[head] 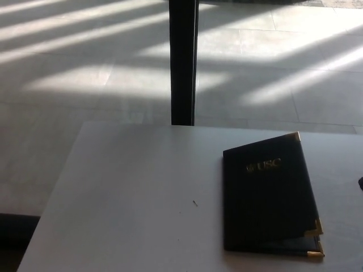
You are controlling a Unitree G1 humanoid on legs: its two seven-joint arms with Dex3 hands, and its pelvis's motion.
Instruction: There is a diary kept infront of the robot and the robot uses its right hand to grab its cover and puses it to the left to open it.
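Head view of a pale table [125, 192] seen from above, its far edge running across the middle of the frame, with a tiled floor [85, 79] beyond it crossed by slanting bands of sunlight and shade. A dark upright post [183, 62] rises from the floor just behind the table's far edge, slightly left of centre. On the bare tabletop, near the middle, lies a tiny dark speck [194, 203], well apart from everything else. To the right rests the diary [266, 198], a dark closed book lying flat on the table's right portion, its long axis tilted a little so the far end leans toward the left; gold lettering [264, 166] reading "USC" marks the upper part of the cover, and gold corner caps [313, 229] show at the far right corner and the two near right corners. At the extreme right edge, level with the diary's middle and clear of it, a small dark sliver [361, 183] enters; it may be the right hand, but its finger state cannot be told. The left hand does not appear
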